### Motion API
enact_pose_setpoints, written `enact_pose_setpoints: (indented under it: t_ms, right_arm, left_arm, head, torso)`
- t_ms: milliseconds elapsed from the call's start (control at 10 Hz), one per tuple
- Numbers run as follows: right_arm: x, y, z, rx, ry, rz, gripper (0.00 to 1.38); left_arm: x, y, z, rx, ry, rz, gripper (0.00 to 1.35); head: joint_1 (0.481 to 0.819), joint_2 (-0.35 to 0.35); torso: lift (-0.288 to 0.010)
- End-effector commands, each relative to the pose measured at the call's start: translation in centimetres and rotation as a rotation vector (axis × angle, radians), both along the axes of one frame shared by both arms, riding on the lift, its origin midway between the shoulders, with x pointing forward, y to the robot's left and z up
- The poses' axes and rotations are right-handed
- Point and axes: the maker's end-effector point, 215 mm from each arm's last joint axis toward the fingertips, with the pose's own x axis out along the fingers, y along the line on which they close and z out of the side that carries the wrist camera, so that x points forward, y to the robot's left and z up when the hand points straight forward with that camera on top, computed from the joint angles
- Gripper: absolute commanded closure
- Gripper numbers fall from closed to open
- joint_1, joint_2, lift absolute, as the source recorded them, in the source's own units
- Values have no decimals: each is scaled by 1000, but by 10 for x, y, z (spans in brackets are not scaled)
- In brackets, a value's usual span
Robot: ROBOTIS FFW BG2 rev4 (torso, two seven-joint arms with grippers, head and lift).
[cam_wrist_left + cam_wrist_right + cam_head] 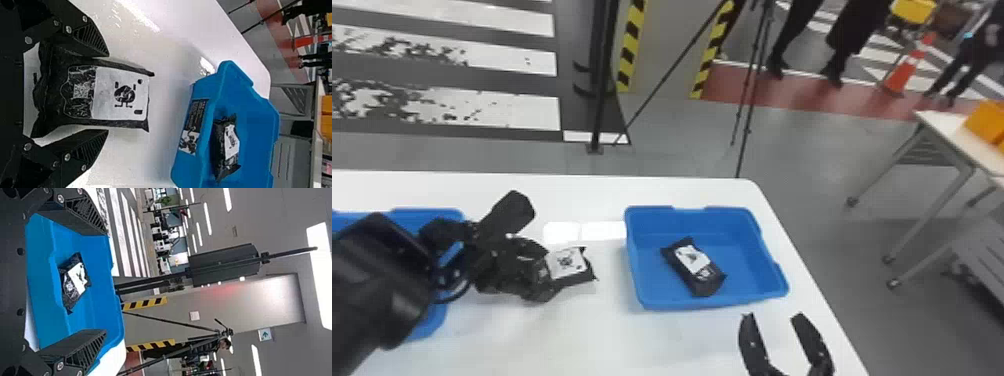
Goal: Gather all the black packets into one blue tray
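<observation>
Currently, left claw (547, 271) closing around a black packet (567, 264); right claw (772, 316) open, blue tray (652, 302) just ahead holding another packet (693, 270). Second tray (432, 214) near left claw, contents hidden by arm.

A smooth white worktop (572, 340) with a rounded far corner carries two open, rectangular blue plastic trays, set well apart. The right-hand blue tray (652, 225) stands upright near the worktop's right edge; the left-hand blue tray (432, 216), farther left, is partly hidden.
</observation>
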Motion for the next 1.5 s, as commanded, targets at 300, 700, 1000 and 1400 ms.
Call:
enact_pose_setpoints:
  t_ms: [300,700,1000,1400]
  right_arm:
    - [-1,0,-1,11,0,-3,140]
    - [-5,-2,-3,17,6,-6,140]
    - [-6,-1,-3,16,6,-3,140]
    - [-5,0,-2,13,4,0,140]
  left_arm:
    - [4,0,-4,37,-60,-26,826]
    - [23,5,23,-23,-180,-30,1213]
    - [44,46,104,-177,-321,37,1213]
    - [6,177,126,-152,-376,277,1213]
  head:
    - [695,-350]
    - [695,-350]
    - [695,-350]
    - [695,-273]
  torso:
    - [-110]
    - [-110]
    - [-110]
    - [-110]
